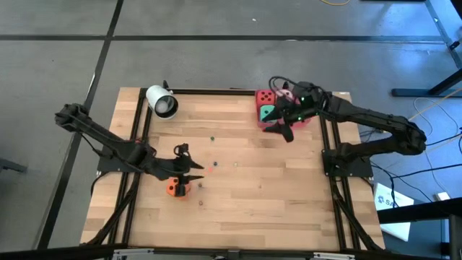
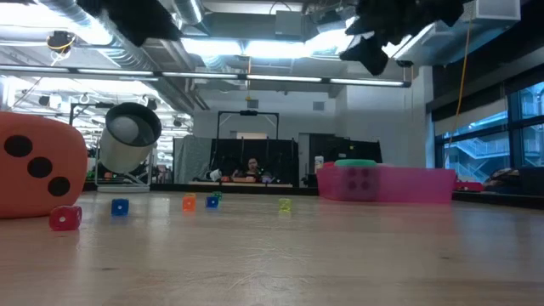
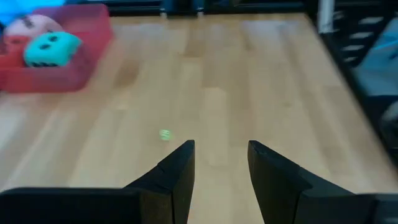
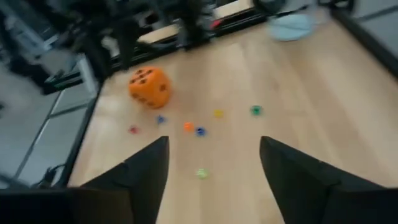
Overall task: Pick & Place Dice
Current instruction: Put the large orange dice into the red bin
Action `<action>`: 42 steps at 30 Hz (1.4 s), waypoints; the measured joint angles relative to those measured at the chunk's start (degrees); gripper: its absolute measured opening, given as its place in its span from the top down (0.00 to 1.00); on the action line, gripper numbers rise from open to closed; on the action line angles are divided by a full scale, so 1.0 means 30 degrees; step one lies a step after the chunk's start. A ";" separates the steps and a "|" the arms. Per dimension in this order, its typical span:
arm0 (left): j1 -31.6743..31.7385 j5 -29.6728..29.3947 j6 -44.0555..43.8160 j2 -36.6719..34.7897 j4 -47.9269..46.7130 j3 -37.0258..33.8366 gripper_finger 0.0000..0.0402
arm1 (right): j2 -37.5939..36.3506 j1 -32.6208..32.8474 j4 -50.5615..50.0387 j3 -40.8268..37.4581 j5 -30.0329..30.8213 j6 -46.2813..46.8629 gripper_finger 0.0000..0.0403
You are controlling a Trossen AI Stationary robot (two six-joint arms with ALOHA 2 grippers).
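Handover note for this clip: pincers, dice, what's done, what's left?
Right pincer: open, empty, beside the red tray.
Left pincer: open, empty, over the orange die.
Done: red die, green die and pink die sit in the tray.
Left: the orange die, on the table near the left arm, has yet to be moved.

Place: I work in a robotics lab, in an open industrial hall.
Overhead: bare ducts and strip lights run above me.
Floor: grey concrete surrounds my wooden table.
Background: a person sits at a distant bench amid equipment.
Side: tall windows line one wall.
Clutter: cables trail across the floor beside my frame.
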 joint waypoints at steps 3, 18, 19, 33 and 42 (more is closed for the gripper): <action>-0.0546 0.0717 -0.2055 -0.1175 -0.2027 0.0007 0.64 | 0.0298 0.1497 0.0487 -0.0007 0.0240 -0.0005 0.33; -0.3141 0.7369 -1.6317 -0.3478 -0.7242 0.0007 0.64 | 0.2732 0.8696 0.2458 -0.0007 0.7692 0.0535 0.31; -0.3402 0.7532 -1.7138 -0.3385 -0.7586 0.0007 0.64 | 0.2985 0.8986 0.2647 -0.0007 0.8167 0.0618 0.31; -0.6515 0.6857 -2.0315 -0.0781 -1.3064 0.0007 0.64 | 0.6709 1.1082 0.7119 -0.0007 1.0836 0.2091 0.31; -0.6714 0.5341 -1.7487 0.2699 -1.3542 0.0007 0.64 | 0.7018 1.2062 0.7826 -0.0015 1.2896 0.2505 0.31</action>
